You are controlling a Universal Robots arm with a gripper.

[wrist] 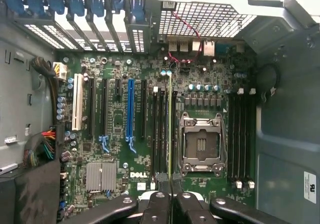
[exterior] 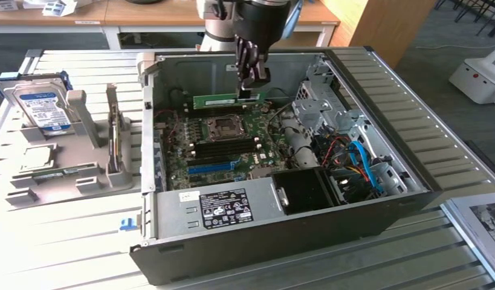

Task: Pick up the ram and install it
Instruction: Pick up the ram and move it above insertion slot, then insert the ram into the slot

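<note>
The robot's hand [exterior: 249, 89] is down inside the open computer case [exterior: 408, 199], its fingers [wrist: 156, 210] pressed together on the top edge of the memory stick [exterior: 228, 100]. The green stick hangs level right under the hand, above the circuit board [exterior: 182, 158].

From the wrist view the stick lies edge-on over the black memory slots [wrist: 159, 129] just beside the empty processor socket [wrist: 200, 145], so I'd call this the installing step, with the pick-up done. I can't tell whether its lower edge is touching a slot yet. Seating it would take the edge lined up dead square with one slot and a straight, even push.

A second bank of slots [wrist: 240, 134] sits on the socket's other side. The long blue card slot [wrist: 130, 108] is further off and shouldn't be mistaken for the target. Red and blue cables [exterior: 356, 158] and the metal drive cage [exterior: 316, 106] crowd one side of the hand, though nothing lies across the slots themselves. Well away, outside the case, a hard drive [exterior: 44, 107] stands in a grey rack.
</note>
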